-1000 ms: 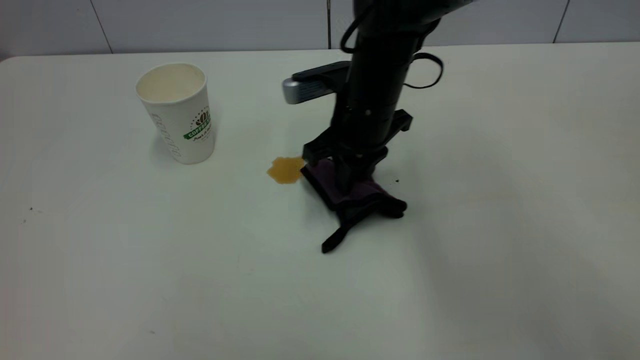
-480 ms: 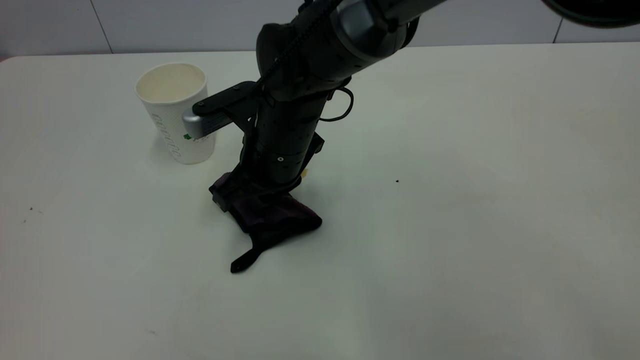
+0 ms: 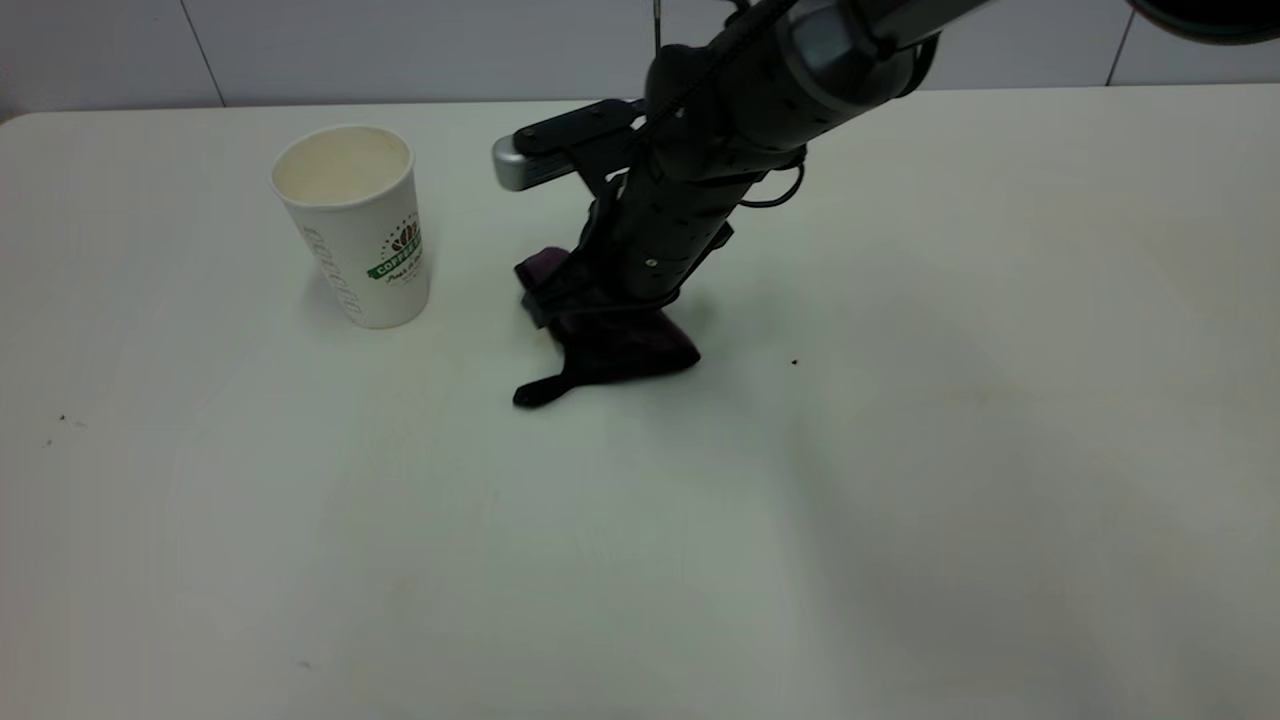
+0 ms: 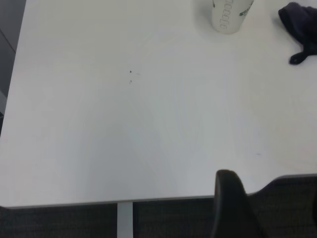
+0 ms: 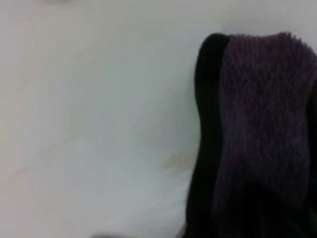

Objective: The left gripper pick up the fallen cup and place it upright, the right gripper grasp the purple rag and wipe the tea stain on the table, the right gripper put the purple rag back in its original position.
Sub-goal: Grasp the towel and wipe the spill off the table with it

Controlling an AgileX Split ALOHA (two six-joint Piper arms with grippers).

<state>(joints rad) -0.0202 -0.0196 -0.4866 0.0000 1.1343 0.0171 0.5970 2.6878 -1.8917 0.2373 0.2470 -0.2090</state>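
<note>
We press the purple rag (image 3: pixel 612 335) flat on the tabletop (image 3: pixel 900 450) with the right gripper (image 3: pixel 600 318), its fingers clamped on the cloth just right of the upright cup (image 3: pixel 355 228). No tea stain shows, only a faint amber trace (image 5: pixel 176 161) beside the rag. We should keep even pressure, sweeping over that trace, clear of the cup.

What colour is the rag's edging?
Black, bordering the purple rag; clearest in the right wrist view.
</note>
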